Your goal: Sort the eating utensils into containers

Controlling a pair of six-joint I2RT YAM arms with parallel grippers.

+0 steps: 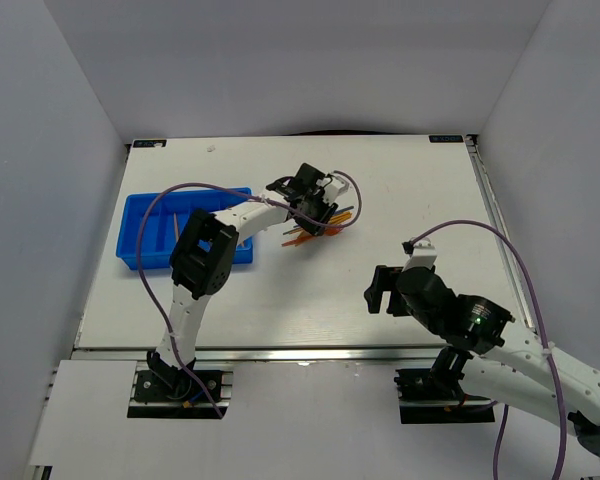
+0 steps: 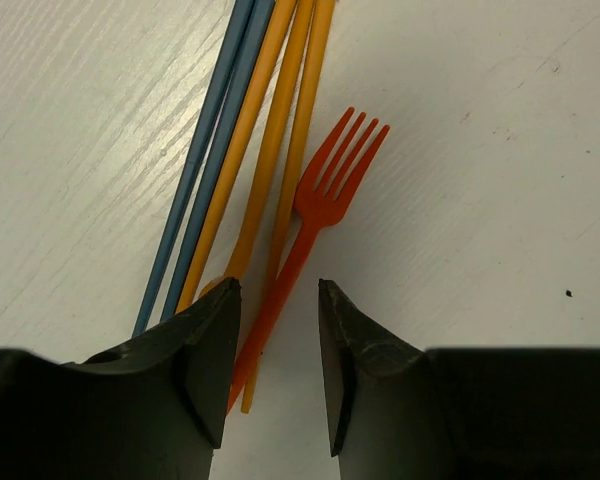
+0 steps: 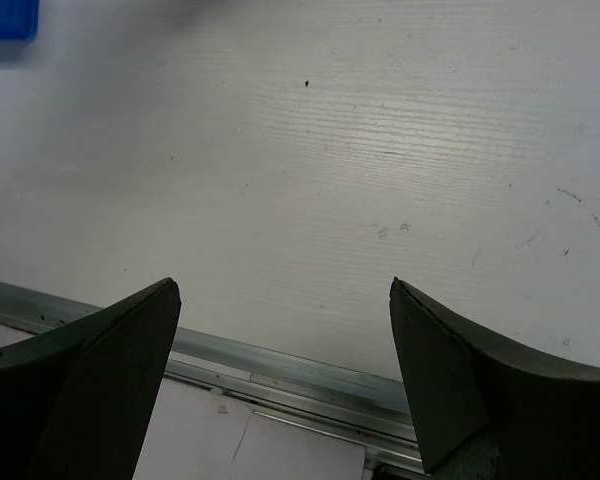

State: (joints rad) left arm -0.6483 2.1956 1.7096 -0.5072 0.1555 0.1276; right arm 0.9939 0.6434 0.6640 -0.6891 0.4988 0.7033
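In the left wrist view an orange-red fork [image 2: 325,190] lies on the white table beside three yellow-orange sticks [image 2: 270,150] and two grey-blue sticks [image 2: 215,150]. My left gripper [image 2: 278,290] is open, low over this pile. The fork's handle runs between the jaws, close to the left finger [image 2: 205,340], with a gap to the right one. In the top view the left gripper [image 1: 318,212] is over the utensil pile [image 1: 315,234] at the table's middle. The blue tray [image 1: 140,235] lies at the left with an orange stick [image 1: 172,228] inside. My right gripper [image 1: 378,290] is open and empty.
The right gripper [image 3: 285,290] hangs wide open over bare table near the metal front rail [image 3: 280,360]. A corner of the blue tray [image 3: 5,18] shows at the top left of that view. Purple cables [image 1: 500,240] loop over both arms. White walls enclose the table.
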